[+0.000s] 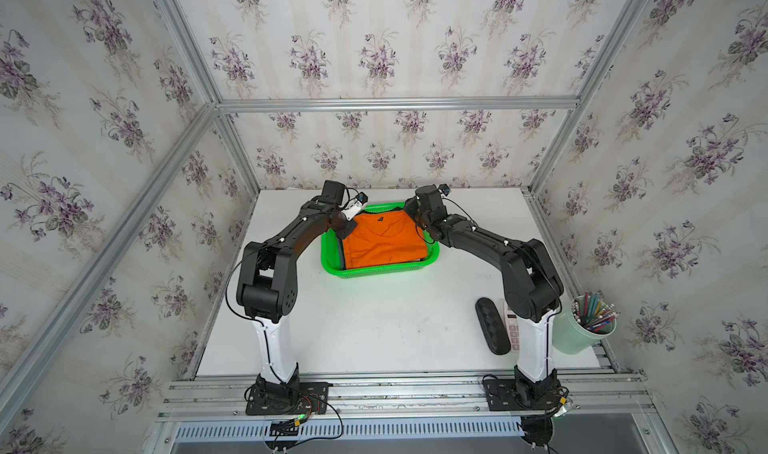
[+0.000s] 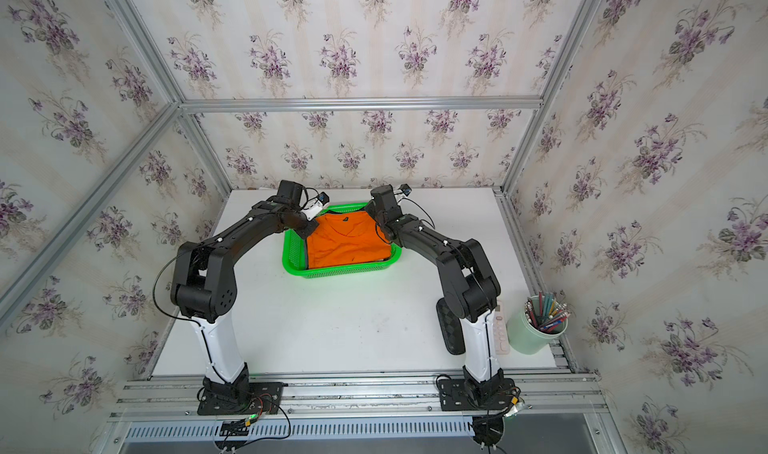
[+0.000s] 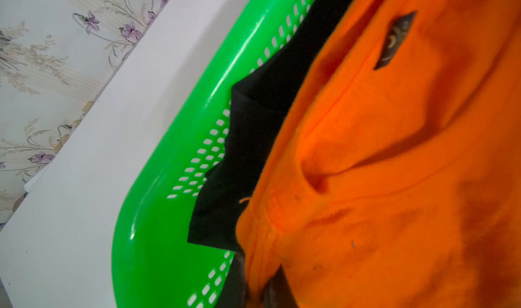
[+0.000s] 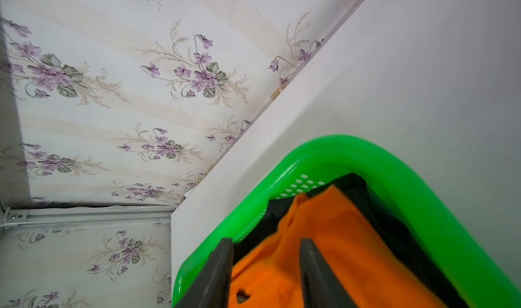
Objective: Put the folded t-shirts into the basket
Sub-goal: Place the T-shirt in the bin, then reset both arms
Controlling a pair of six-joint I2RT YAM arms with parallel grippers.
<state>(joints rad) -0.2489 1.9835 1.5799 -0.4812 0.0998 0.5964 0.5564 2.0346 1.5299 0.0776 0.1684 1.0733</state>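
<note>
Plainly, the orange t-shirt (image 1: pixel 384 239) is being carried in the green basket (image 1: pixel 374 271), lying topmost over the black t-shirt (image 3: pixel 253 117), whose edge is being shown along the far mesh wall. A thin grey edge (image 1: pixel 342 254), probably the third shirt, is being glimpsed at the basket's left side in a top view. No shirt is being left on the white surface (image 1: pixel 374 327). The right gripper (image 4: pixel 266 244) is being held over the orange shirt's far right corner with its jaws parted and nothing clasped. The left gripper (image 3: pixel 260 288) is being held at the far left corner with a fold of orange cloth between its fingers; whether that fold is being pinched or let go cannot be told. The cloth is being judged light, soft and limp, likely to sag and unfold if lifted by one point. Two corners of a folded edge, all layers together, are therefore being favoured as holding places, with care being advised lest the black shirt beneath be caught too.
</note>
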